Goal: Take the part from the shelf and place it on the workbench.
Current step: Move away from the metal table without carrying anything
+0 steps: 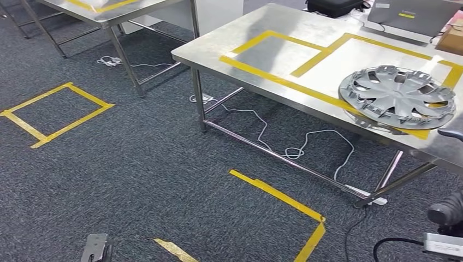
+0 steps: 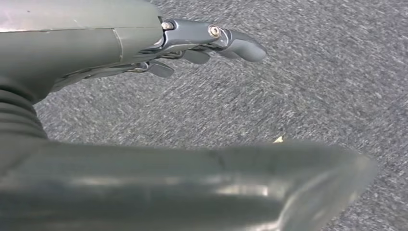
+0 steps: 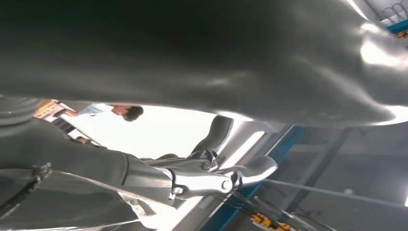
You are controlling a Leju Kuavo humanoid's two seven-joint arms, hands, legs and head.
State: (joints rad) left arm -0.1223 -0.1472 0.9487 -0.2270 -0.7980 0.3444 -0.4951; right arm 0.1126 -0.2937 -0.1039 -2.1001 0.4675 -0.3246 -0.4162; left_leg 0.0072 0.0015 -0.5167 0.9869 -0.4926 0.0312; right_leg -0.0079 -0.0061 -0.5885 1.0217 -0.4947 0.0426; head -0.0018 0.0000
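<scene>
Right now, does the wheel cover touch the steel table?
Touching. The head view shows the wheel cover lying flat on the steel table, over the yellow tape at the near edge.

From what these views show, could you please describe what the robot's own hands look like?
The left hand has a grey ribbed cover, a thick smooth grey thumb, and slim dark grey fingers joined by silver screws. The right hand shows the same glossy grey shell, with shiny metal linkages and screws at its fingers.

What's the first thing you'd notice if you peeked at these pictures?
The big silver hubcap, lying flat near the front edge of the shiny steel workbench, over yellow tape lines. Next, the yellow tape squares on the dark carpet, and white cables curling under the workbench.
</scene>
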